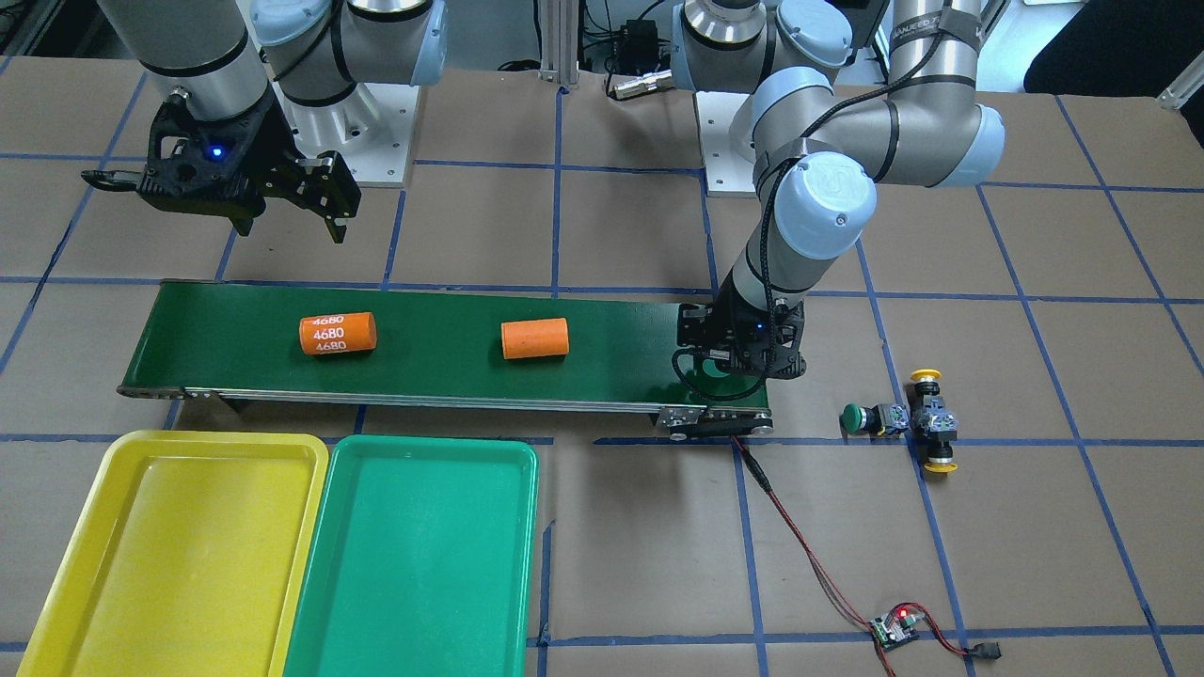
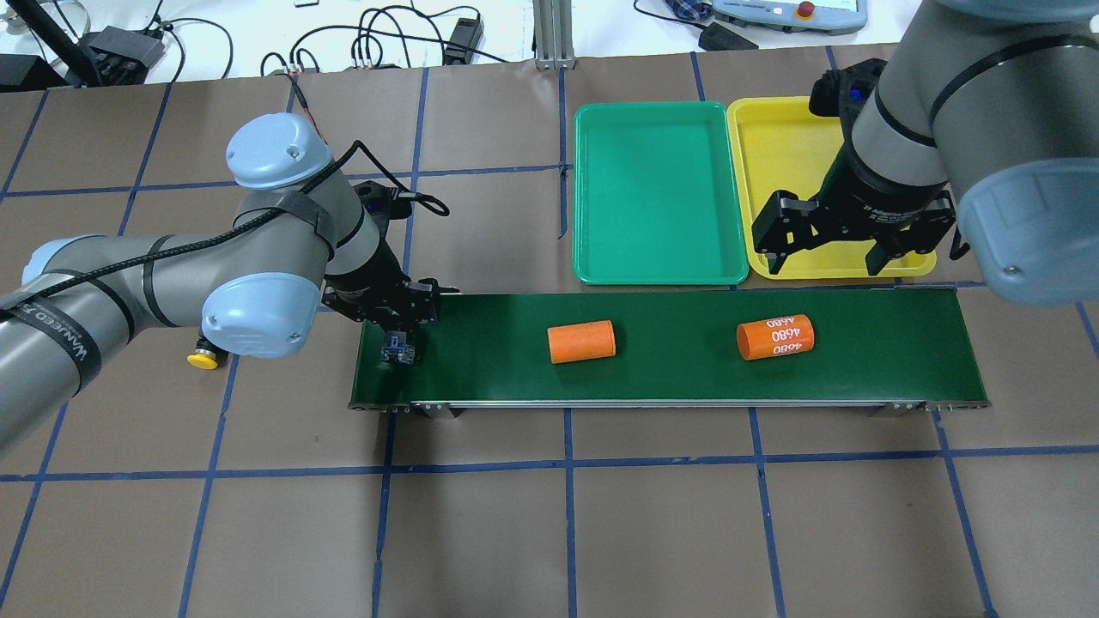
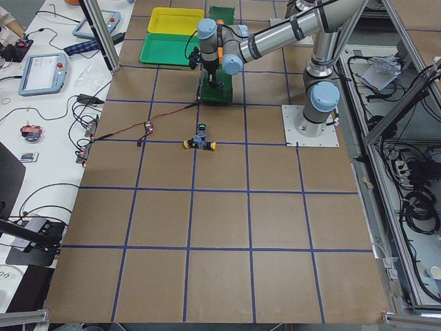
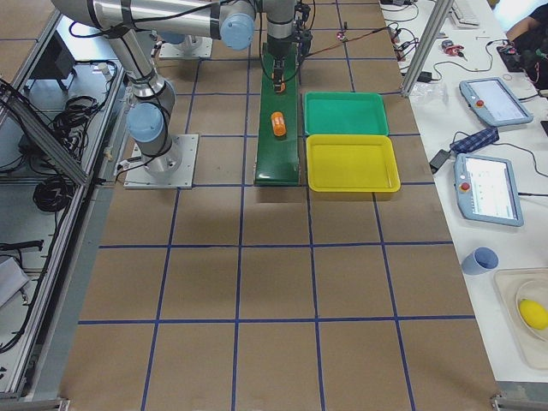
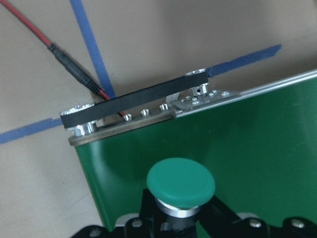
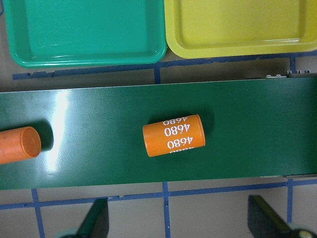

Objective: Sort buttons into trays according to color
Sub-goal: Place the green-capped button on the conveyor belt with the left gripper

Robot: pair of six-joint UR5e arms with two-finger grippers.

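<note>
Placement of the green button (image 5: pixel 181 184) on the conveyor belt (image 2: pixel 670 369) is judged to be the step in hand. The button is gripped in the left gripper (image 2: pixel 396 340), whose fingers are closed on its body just behind the cap, at the belt's 9 o'clock end in the overhead view. Whether its base touches the belt cannot be told, as the gripper hides the contact.

The step would be done well if the button were lowered until it rests on the belt and set well inside the belt's edges. The fingers should be opened only slightly and drawn straight up, so that the round cap is not dragged or set rolling. A gap should be kept from the plain orange cylinder (image 2: pixel 581 342) at 3 o'clock of it.

The right gripper (image 2: pixel 846 253) is spread wide with nothing between its fingers. It hovers over the belt's 12 o'clock edge above the marked orange cylinder (image 2: pixel 775 336).

The green tray (image 2: pixel 657 193) and the yellow tray (image 2: pixel 777 172) lie side by side at 12 o'clock of the belt's right half, green at 9 o'clock of yellow. Nothing is seen in either. In the front-facing view a second green button (image 1: pixel 861 417), one yellow button (image 1: pixel 926 378) and the other yellow button (image 1: pixel 939 461) lie clustered on the desk (image 2: pixel 567 532), at 3 o'clock of the belt's end.
</note>
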